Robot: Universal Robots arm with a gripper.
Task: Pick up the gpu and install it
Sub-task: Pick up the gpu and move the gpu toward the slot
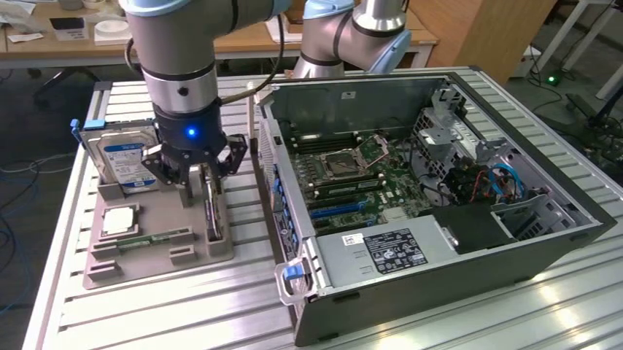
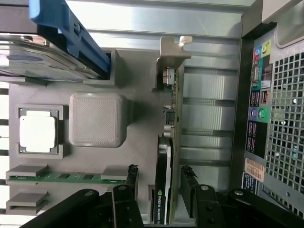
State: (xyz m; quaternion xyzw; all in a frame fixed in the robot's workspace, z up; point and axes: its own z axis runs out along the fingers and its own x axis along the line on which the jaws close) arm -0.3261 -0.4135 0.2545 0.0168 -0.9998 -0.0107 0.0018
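**A:** How do the jaws stand?

**B:** Spread wide, one black finger (image 2: 131, 183) on either side of the gpu (image 2: 164, 180), not clenched on it. The card stands on edge in a slot of the grey plastic tray (image 1: 156, 257), with its metal bracket (image 2: 171, 61) at the end away from the jaws.

**A:** What else is in the tray?

**B:** A square silver processor (image 2: 38, 134) in a pocket, a narrow green memory stick (image 2: 61, 177) standing on edge, and a hard drive (image 1: 122, 157) with a blue label, upright at the back.

**A:** And beyond?

**B:** Just beside the tray lies an open dark case (image 1: 545, 240) on its side. It holds a green motherboard (image 1: 351, 182) and a grey power supply (image 1: 384, 248). Everything rests on a ribbed aluminium surface (image 1: 175, 313), and a wooden desk (image 1: 244, 45) stands behind.
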